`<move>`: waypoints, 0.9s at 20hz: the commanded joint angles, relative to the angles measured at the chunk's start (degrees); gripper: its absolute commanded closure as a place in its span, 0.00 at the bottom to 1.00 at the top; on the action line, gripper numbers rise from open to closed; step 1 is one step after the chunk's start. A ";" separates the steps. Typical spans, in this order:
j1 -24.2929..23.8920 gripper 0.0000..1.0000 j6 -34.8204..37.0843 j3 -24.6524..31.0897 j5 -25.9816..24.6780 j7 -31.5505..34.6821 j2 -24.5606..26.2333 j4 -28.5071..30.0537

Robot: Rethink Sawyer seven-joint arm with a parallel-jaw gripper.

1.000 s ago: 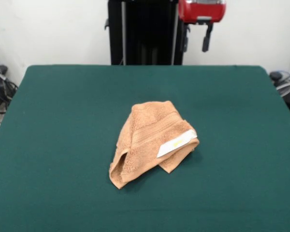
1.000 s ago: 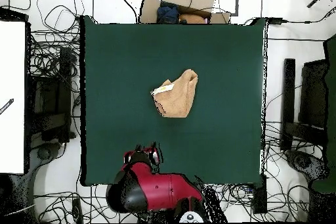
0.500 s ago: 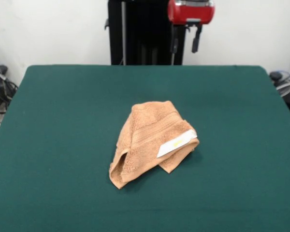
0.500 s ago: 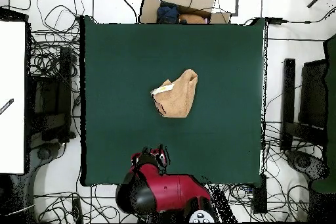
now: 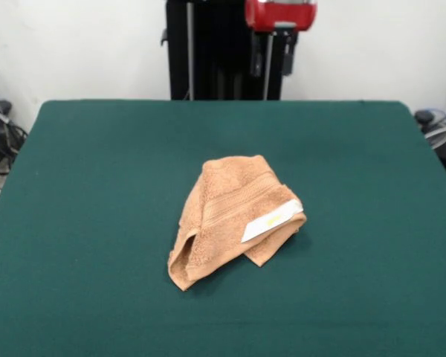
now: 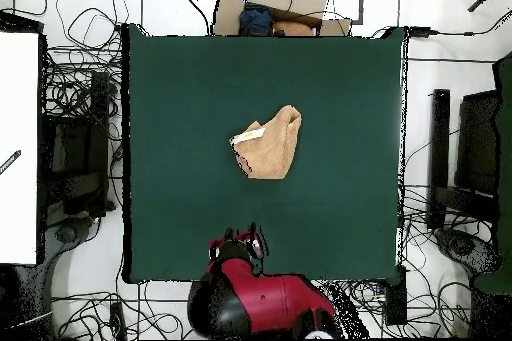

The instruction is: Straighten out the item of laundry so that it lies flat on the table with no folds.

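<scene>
The orange-tan towel (image 5: 230, 212) lies crumpled and folded over itself near the middle of the green table (image 5: 89, 186). A white tag with yellow print (image 5: 272, 219) lies on its right side. A woven band runs across the top fold. In the overhead view the towel (image 6: 270, 147) sits at the middle of the table (image 6: 340, 87). My gripper (image 5: 273, 63) hangs high over the table's far edge, well away from the towel, with its two fingers apart and empty. In the overhead view the gripper (image 6: 238, 247) is at the table's bottom edge.
The black pedestal (image 5: 215, 52) stands behind the table's far edge. Cables and dark equipment (image 6: 80, 147) lie on the floor at both sides. A cardboard box with clutter (image 6: 275, 7) sits beyond the table's top edge in the overhead view.
My gripper has moved left along the table's far edge in the front view, right in the overhead view. The towel has not moved.
</scene>
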 commanded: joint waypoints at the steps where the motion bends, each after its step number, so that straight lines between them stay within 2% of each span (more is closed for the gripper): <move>1: -7.88 0.00 3.44 9.29 -3.69 7.79 -12.12 10.32; 4: -11.96 0.00 6.27 13.88 -1.95 6.95 -17.04 13.82; 8: -16.66 0.00 9.65 21.04 2.29 5.25 -20.34 15.95; 13: -11.77 0.00 13.45 17.10 3.24 4.41 -13.79 6.44; 18: -11.08 0.00 15.81 17.59 4.38 5.18 -9.26 0.68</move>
